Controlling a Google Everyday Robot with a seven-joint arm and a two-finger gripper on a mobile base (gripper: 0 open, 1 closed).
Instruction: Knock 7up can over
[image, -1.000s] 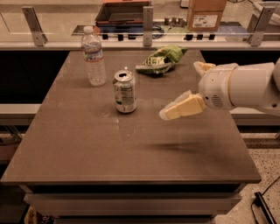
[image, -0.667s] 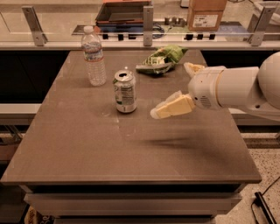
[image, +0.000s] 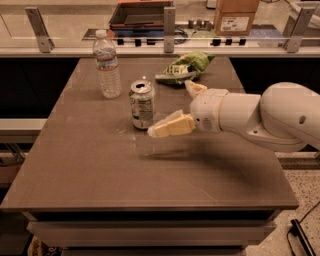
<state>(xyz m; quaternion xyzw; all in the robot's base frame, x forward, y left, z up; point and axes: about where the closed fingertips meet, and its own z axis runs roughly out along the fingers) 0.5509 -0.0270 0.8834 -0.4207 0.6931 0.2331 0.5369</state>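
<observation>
The 7up can (image: 142, 104) is seen upright on the table (image: 100, 175). The gripper (image: 169, 108) is positioned just beside the can, released, with nothing grasped.

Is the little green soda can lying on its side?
No: the 7up can stands upright on the table, with the gripper close beside it, near its base.

7up can (image: 142, 105) – grn/wht, fingers (image: 170, 126) beside – cream

Upright green-and-white 7up can (image: 142, 105), silver top, the spread-fingered hand (image: 169, 108) just beside its base.
</observation>
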